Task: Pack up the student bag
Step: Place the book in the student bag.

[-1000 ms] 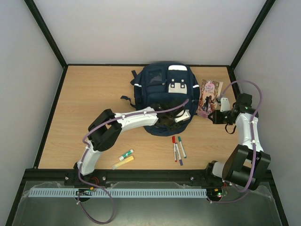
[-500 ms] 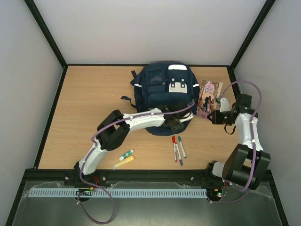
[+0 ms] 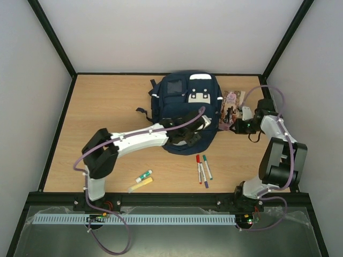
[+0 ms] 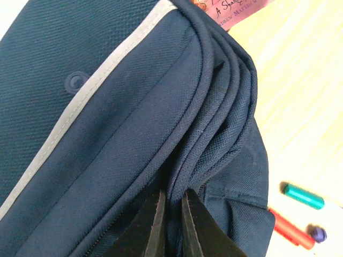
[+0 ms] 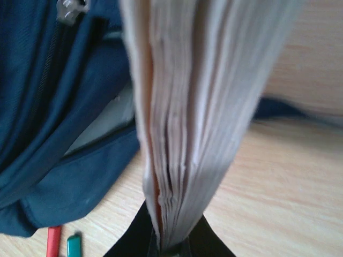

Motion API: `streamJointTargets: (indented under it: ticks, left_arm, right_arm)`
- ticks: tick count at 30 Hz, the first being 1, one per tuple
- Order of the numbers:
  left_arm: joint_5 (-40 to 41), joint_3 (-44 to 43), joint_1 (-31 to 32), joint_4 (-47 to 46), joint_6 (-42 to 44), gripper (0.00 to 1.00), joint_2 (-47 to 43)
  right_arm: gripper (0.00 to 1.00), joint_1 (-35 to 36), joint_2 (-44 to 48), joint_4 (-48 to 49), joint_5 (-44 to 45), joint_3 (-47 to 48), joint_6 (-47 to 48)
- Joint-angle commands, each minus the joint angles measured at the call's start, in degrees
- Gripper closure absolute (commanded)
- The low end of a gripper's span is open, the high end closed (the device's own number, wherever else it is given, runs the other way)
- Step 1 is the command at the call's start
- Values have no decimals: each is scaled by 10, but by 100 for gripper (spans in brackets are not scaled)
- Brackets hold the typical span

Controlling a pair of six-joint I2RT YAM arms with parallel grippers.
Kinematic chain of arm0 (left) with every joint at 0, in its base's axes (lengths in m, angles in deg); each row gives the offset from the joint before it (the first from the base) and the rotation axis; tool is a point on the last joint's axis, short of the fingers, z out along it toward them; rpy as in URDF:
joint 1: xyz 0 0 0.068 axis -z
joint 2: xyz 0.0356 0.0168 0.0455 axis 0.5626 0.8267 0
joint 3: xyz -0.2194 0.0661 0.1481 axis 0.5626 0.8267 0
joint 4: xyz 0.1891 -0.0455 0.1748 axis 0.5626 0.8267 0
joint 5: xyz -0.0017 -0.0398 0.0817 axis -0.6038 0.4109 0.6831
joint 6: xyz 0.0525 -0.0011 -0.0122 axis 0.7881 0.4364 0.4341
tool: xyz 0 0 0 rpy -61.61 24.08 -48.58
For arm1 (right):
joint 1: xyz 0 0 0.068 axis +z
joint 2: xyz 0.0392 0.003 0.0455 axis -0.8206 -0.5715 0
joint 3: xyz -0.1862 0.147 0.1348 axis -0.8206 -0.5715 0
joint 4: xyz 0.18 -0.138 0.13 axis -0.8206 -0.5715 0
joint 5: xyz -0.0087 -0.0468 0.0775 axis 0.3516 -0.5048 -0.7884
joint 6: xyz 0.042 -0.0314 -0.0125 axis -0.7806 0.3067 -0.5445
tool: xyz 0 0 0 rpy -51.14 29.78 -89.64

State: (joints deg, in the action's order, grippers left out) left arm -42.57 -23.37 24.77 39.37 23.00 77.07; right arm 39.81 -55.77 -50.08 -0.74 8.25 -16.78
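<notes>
On the worktop [image 3: 107,118]: 1 navy backpack [image 3: 179,104], 1 book [image 3: 229,103], 3 slim pens and 2 thicker highlighters. The pens are 1 red-capped pen [image 3: 198,160], 1 green-capped pen [image 3: 206,165] and 1 purple-capped pen [image 3: 204,183]. The highlighters are 1 green-and-white highlighter [image 3: 143,175] and 1 yellow highlighter [image 3: 140,184]. That makes 7 loose things.

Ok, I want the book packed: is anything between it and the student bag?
Nothing visible lies between them: the book, held in the right fingers, stands close beside the student bag. An open pocket shows; the left fingers pinch its fabric.
</notes>
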Motion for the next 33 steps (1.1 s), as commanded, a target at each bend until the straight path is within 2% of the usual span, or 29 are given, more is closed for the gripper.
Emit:
streamJointTargets:
  ticks: [1, 8, 13, 18, 21, 25, 30, 33]
  left_arm:
    - [39, 61, 10, 1, -57, 97, -84]
    - [70, 150, 21, -7, -100, 98, -167]
    - [109, 168, 24, -9, -123, 97, -199]
    - [182, 153, 11, -10, -104, 98, -207]
    - [165, 137, -16, -13, -83, 98, -211]
    - [143, 117, -55, -16, -61, 98, -212]
    - [110, 92, -104, -25, -47, 97, -202]
    - [86, 85, -140, -41, -42, 98, -194]
  right_arm:
    - [99, 60, -40, 16, 15, 27, -23]
    - [99, 174, -86, 14, 42, 89, -59]
    - [99, 233, -115, 13, 50, 135, -82]
    - [99, 236, -108, -8, 48, 184, -98]
    - [99, 227, -68, -33, 47, 197, -94]
    - [99, 214, -18, -116, 11, 212, -74]
    - [99, 214, 56, -162, -9, 184, -55]
    - [99, 214, 91, -184, -52, 165, -49]
